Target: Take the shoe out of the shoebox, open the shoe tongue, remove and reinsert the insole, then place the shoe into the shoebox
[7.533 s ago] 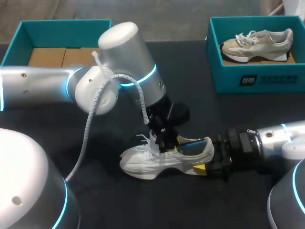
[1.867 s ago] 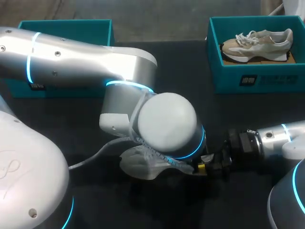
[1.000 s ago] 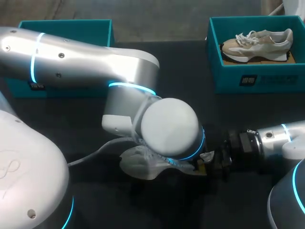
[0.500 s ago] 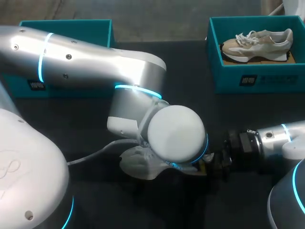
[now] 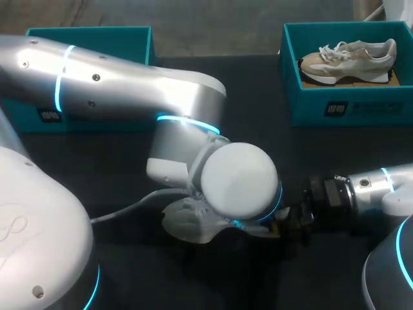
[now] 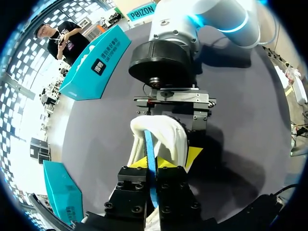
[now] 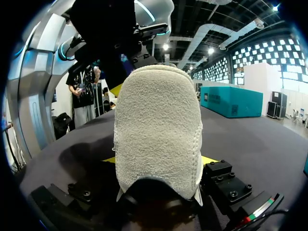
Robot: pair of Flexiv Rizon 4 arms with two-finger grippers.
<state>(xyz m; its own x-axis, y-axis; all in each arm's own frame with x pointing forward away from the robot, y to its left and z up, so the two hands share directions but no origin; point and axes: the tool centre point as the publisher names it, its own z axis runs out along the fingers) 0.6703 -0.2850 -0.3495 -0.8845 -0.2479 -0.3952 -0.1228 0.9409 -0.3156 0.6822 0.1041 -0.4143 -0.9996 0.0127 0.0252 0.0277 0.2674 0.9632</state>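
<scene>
1. Two grips share the work. My left gripper [image 6: 150, 182] hangs over the shoe's opening, its jaws pressed together on the thin blue edge of the insole [image 6: 148, 147] (placed to draw it out, I judge).
2. The shoe [image 5: 184, 223] rests on the dark table [image 5: 258, 123] near the middle, well apart from the teal shoebox [image 5: 90, 33] at the far left.
3. It is white, with a fleecy heel (laces hidden under my left arm).
4. My right gripper [image 7: 161, 162] clamps the heel from both sides, likely to steady the shoe against the pull.
</scene>
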